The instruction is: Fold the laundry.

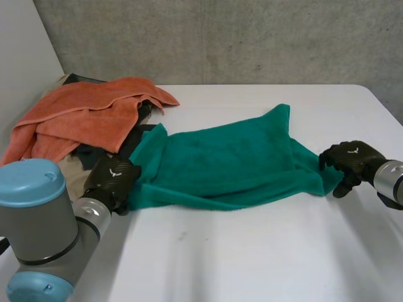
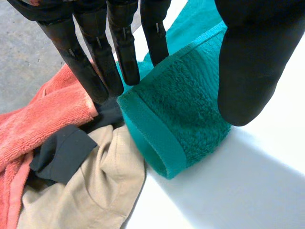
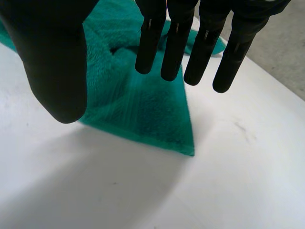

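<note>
— Where is the towel?
— Your green towel (image 1: 220,167) lies stretched across the white table (image 1: 264,251), one end at each hand.
— And the hands?
— Your left hand (image 1: 112,176) brackets the hemmed end beside the orange towel (image 1: 88,110), fingers straight, thumb apart, nothing pinched. Your right hand (image 1: 349,160) hovers spread over the near right corner. Likely both are placed to grasp the two ends together.

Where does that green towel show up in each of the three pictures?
Head view: teal towel spread mid-table, between left hand and right hand.
Left wrist view: its hemmed end lies at the left hand's fingertips.
Right wrist view: its corner lies under the right hand's fingertips.
Shared landmark: white table.
</note>
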Tool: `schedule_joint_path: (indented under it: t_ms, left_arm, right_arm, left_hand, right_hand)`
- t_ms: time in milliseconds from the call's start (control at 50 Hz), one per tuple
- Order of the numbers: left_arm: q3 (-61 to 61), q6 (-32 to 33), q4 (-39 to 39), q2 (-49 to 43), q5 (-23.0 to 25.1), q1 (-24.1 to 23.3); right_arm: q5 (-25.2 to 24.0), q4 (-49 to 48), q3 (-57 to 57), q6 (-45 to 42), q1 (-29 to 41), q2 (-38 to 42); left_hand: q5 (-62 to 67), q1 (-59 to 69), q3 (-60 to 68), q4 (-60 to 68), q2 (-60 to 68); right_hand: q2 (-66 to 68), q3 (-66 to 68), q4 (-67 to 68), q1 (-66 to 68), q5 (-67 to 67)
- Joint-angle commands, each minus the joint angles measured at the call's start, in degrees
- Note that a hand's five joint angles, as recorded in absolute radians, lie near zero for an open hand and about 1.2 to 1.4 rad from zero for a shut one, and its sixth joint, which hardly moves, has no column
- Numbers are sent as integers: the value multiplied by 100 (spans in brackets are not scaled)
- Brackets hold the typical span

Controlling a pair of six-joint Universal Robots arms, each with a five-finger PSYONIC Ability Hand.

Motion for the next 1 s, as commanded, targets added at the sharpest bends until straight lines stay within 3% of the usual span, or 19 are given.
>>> schedule_joint_path:
  t_ms: [20, 180, 300, 400, 560, 640, 720, 860, 920, 1000]
  left_arm:
    - [28, 40, -1, -74, 136, -27]
    - [99, 93, 25, -180, 101, -27]
    - [72, 93, 26, 22, -22, -44]
    - [28, 41, -1, 452, -110, -71]
    - [19, 128, -562, 1146, -92, 35]
    - [2, 383, -1396, 1507, -5, 61]
    - [-42, 611, -2381, 1780, 83, 61]
    - [-112, 708, -3752, 1833, 215, -88]
    - [-60, 796, -3789, 1667, 207, -176]
    - [256, 1147, -3675, 1008, 101, -255]
  right_arm:
    - [-49, -175, -173, 362, 27, 362]
    - [-58, -491, -217, 898, 149, 591]
    - [-23, -535, -234, 1109, 246, 643]
    - [-5, -597, -305, 1408, 273, 679]
    - [215, -395, -322, 1304, 71, 153]
    - [145, 359, -208, 576, -149, -568]
    - [4, 1668, -94, -680, -368, -1122]
    - [293, 4259, 205, -3543, -755, -1510]
    - [504, 4492, 240, -3943, -729, -1431]
    - [768, 4334, 74, -3795, -475, -1194]
  left_hand:
    - [1329, 1277, 1288, 1304, 1296]
    - [4574, 4522, 4533, 4548, 4541]
    - [4575, 4523, 4535, 4550, 4542]
    - [4575, 4523, 4535, 4550, 4542]
    - [4575, 4523, 4535, 4550, 4542]
    - [4575, 4523, 4535, 4550, 4542]
    - [4575, 4523, 4535, 4550, 4542]
    - [4575, 4523, 4535, 4550, 4542]
    - [4575, 4523, 4535, 4550, 4542]
    - [4575, 4523, 4535, 4550, 4542]
  right_hand:
    - [242, 266, 250, -3, 411]
    - [208, 232, 216, -37, 378]
    - [509, 533, 517, 264, 679]
    - [4608, 4632, 4616, 4363, 4778]
    - [4617, 4641, 4625, 4373, 4787]
    - [4617, 4641, 4625, 4373, 4787]
    - [4617, 4641, 4625, 4373, 4787]
    - [4617, 4641, 4625, 4373, 4787]
    - [4617, 4641, 4625, 4373, 4787]
    - [4617, 4641, 4625, 4373, 4787]
